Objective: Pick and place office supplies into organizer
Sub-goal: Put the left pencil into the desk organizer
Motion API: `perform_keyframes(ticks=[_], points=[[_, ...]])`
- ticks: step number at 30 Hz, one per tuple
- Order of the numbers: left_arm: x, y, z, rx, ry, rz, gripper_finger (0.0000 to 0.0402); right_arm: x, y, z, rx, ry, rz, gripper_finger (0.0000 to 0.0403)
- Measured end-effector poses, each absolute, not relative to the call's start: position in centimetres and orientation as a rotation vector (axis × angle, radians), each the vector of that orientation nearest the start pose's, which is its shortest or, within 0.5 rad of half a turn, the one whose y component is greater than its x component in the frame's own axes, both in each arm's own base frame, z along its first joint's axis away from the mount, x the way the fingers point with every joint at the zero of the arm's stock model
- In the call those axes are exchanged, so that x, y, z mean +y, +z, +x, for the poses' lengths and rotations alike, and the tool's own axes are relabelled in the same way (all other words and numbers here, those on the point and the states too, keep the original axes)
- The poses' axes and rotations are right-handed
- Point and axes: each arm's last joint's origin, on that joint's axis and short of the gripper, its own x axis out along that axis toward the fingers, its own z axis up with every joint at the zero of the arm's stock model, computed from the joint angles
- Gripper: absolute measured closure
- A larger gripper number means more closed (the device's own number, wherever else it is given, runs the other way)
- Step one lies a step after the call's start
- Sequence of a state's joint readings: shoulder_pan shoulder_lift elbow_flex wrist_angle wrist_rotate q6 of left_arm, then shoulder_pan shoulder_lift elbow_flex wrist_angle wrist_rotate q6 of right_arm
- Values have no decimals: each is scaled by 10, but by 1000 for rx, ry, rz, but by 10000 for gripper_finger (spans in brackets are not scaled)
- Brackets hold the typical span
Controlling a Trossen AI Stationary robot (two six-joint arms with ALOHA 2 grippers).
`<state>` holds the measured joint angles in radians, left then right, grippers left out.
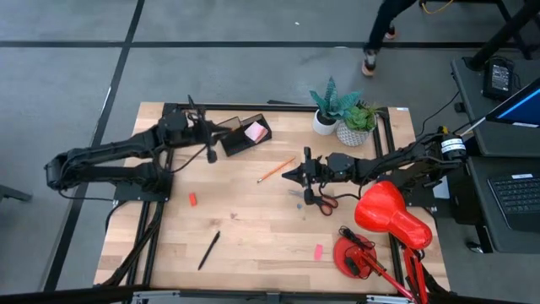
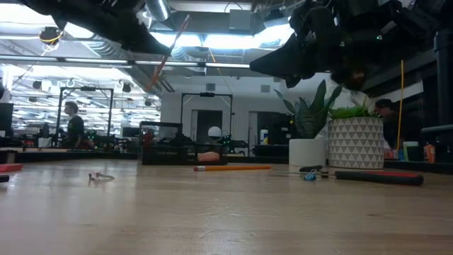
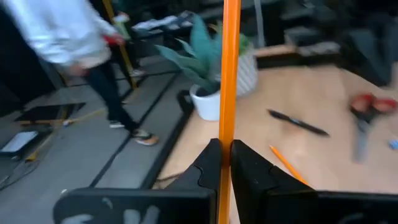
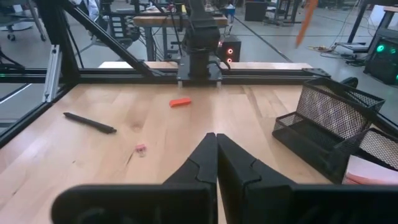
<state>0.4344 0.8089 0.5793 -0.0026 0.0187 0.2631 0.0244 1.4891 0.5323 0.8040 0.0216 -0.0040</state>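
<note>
Wooden table (image 1: 253, 228); resting on it: organizer (image 1: 243, 133), orange pencil (image 1: 276, 170), black pen (image 1: 208, 250), scissors (image 1: 324, 201), erasers (image 1: 192, 199), plant pots (image 1: 324, 123), red lamp (image 1: 359, 253).

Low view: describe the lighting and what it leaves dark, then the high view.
Low view: bright ceiling lights behind leave both arms overhead as black silhouettes, though the orange pencil in the left gripper catches light. High view: even light, faint shadows beneath the arms.

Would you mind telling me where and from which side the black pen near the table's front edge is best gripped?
Grip the black pen at mid-barrel, coming straight down from above with the fingers across its width. It lies flat and diagonal on bare wood, with nothing close beside it.
</note>
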Motion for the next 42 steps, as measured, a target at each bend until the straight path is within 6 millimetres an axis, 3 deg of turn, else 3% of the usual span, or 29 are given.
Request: perform_keyframes(ticks=[8, 14, 23, 42], points=[[102, 274, 169, 237, 489, 154, 384, 9, 186, 284, 153, 13, -8, 396], [121, 268, 178, 197, 452, 130, 384, 9, 186, 284, 153, 14, -8, 396], [145, 252, 178, 266, 523, 89, 384, 17, 185, 283, 169, 39, -10, 396], [159, 245, 177, 242, 480, 23, 384, 41, 183, 281, 182, 124, -17, 396]])
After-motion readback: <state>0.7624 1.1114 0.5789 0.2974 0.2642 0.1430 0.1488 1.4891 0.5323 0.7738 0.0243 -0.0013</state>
